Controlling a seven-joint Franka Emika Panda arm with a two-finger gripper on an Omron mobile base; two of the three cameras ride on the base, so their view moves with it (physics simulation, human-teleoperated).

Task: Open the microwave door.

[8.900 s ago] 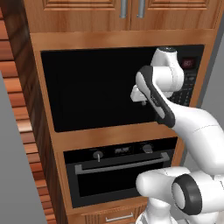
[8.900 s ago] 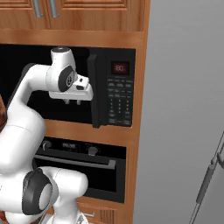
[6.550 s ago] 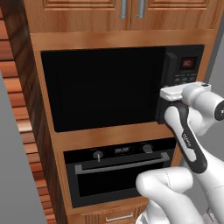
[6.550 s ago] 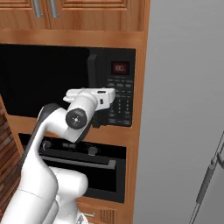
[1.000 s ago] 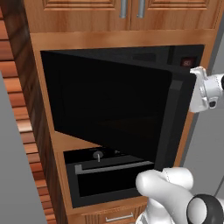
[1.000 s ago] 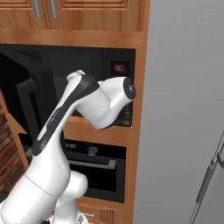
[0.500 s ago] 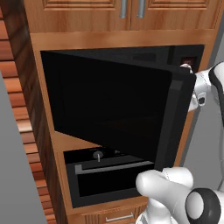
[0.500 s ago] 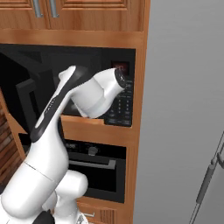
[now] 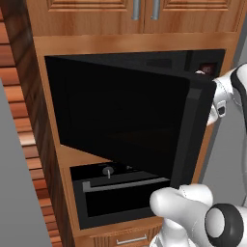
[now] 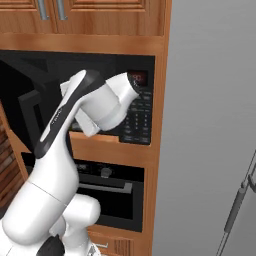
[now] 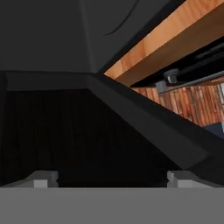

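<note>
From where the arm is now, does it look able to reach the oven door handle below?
Probably not directly: the open microwave door swings out over the oven door handle, and the tool sits high at that door's right edge.

Our arm (image 10: 60,150) rises from the base, bends at a high elbow and reaches forward and to the right at chest height. The wrist (image 9: 223,99) is turned sideways. In the hand view our gripper (image 11: 111,177) has its jaws spread wide, the two fingertips (image 11: 43,178) well apart with nothing between them.
</note>
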